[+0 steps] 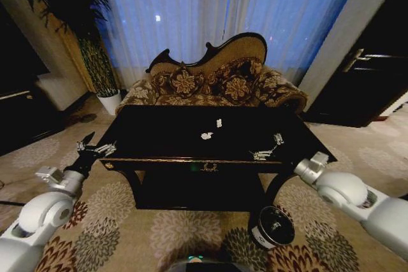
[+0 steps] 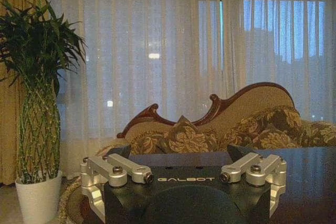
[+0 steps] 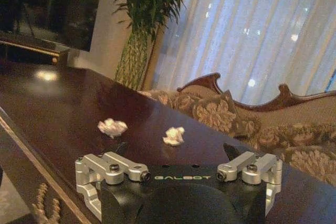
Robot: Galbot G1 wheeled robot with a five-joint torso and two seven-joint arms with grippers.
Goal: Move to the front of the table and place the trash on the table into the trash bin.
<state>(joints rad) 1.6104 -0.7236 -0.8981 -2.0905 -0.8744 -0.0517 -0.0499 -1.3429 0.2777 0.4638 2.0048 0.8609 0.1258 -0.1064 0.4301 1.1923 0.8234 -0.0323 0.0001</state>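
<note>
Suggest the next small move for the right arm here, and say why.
Probably ease the right gripper forward toward the nearer paper wad. Its fingers look open and empty over the table near the front edge, and two white wads lie ahead of it untouched. The trash bin waits on the floor near that arm. The left gripper hovers off the table's left corner.

Head camera looks down on the table (image 1: 191,133); both low wrist cameras seemingly face the sofa (image 2: 220,129).

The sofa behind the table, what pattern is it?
Brown floral upholstery on the sofa, clearest in the head view.
</note>
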